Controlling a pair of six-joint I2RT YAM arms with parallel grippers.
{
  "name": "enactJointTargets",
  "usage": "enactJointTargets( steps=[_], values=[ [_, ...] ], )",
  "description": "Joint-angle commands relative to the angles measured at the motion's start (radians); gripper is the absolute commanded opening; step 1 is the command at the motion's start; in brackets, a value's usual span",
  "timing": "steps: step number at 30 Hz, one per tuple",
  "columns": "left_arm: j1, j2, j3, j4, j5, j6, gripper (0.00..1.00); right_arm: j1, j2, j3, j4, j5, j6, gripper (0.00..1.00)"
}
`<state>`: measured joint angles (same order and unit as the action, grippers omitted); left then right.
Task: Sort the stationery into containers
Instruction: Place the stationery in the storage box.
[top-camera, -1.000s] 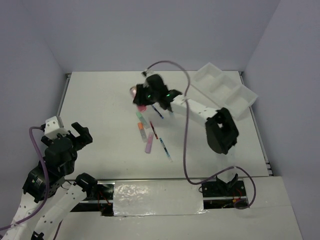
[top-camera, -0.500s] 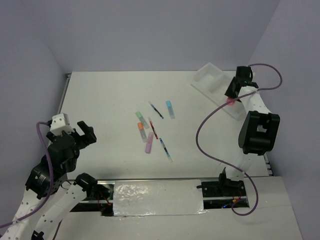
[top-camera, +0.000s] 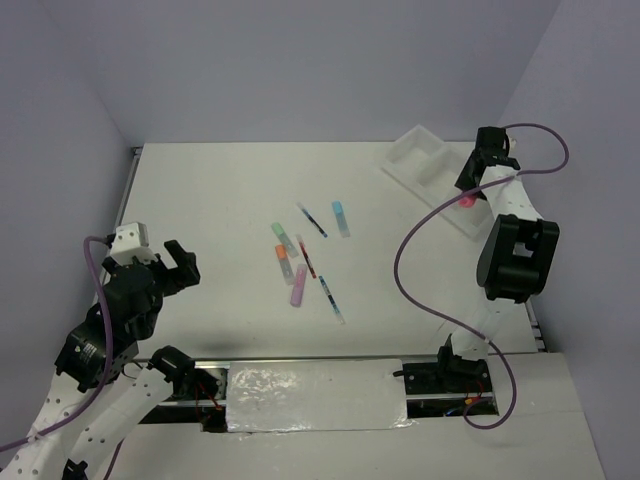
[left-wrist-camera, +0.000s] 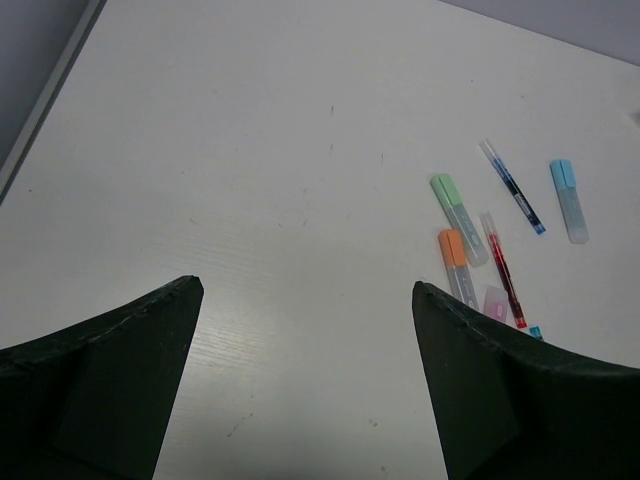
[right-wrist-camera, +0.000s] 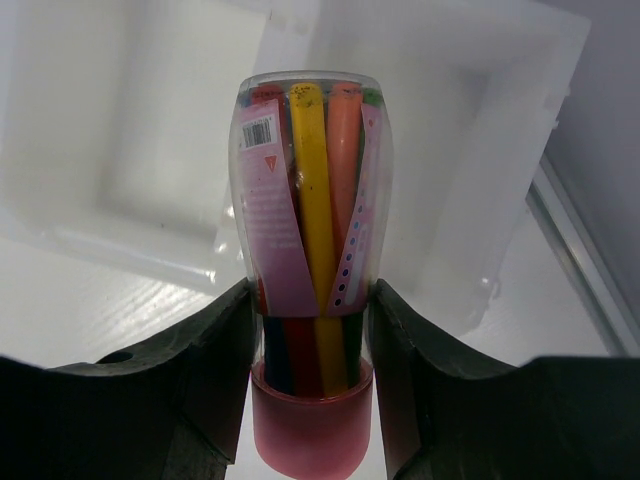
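My right gripper (right-wrist-camera: 311, 300) is shut on a clear tube of coloured pens (right-wrist-camera: 312, 200) with a pink cap, held upright-looking over the white compartment tray (right-wrist-camera: 505, 190). From above, the pink cap (top-camera: 466, 200) shows under my right gripper (top-camera: 470, 188) at the tray (top-camera: 415, 155) on the far right. On the table's middle lie a green highlighter (top-camera: 283, 236), an orange one (top-camera: 281, 255), a purple one (top-camera: 298, 285), a light blue one (top-camera: 341, 217), a red pen (top-camera: 305, 255) and a blue pen (top-camera: 312, 220). My left gripper (top-camera: 175, 265) stands open near left, empty (left-wrist-camera: 305, 285).
A second blue pen (top-camera: 331, 297) lies below the red one. The right arm's purple cable (top-camera: 420, 250) loops over the table right of the pens. The table's right rail (right-wrist-camera: 585, 260) runs just beside the tray.
The right arm has swung from the middle of the table to the tray at far right, carrying the pen tube. The left arm has crept slightly rightward.
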<state>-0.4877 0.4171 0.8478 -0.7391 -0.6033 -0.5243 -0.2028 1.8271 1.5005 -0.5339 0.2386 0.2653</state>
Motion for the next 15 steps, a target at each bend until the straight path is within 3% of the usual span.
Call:
enactJointTargets(
  steps=[1,3,7,13,14,15],
  values=[
    [-0.006,-0.001,-0.006,0.044,0.017,0.024,0.99,-0.009,0.063,0.108,0.023,0.059,0.0,0.05],
    [-0.008,0.0,-0.006,0.046,0.02,0.026,0.99,-0.007,0.08,0.135,0.018,0.073,-0.009,0.05],
    [-0.008,0.006,-0.006,0.053,0.04,0.033,0.99,-0.007,0.13,0.2,-0.001,0.091,-0.024,0.2],
    [-0.012,0.02,-0.006,0.063,0.065,0.046,0.99,-0.009,0.215,0.296,-0.047,0.139,-0.035,0.26],
    [-0.015,0.02,-0.007,0.061,0.068,0.047,0.99,-0.007,0.218,0.302,-0.049,0.143,-0.04,0.36],
    [-0.017,0.022,-0.006,0.061,0.068,0.046,0.99,-0.009,0.218,0.306,-0.054,0.159,-0.038,0.53]
  ],
)
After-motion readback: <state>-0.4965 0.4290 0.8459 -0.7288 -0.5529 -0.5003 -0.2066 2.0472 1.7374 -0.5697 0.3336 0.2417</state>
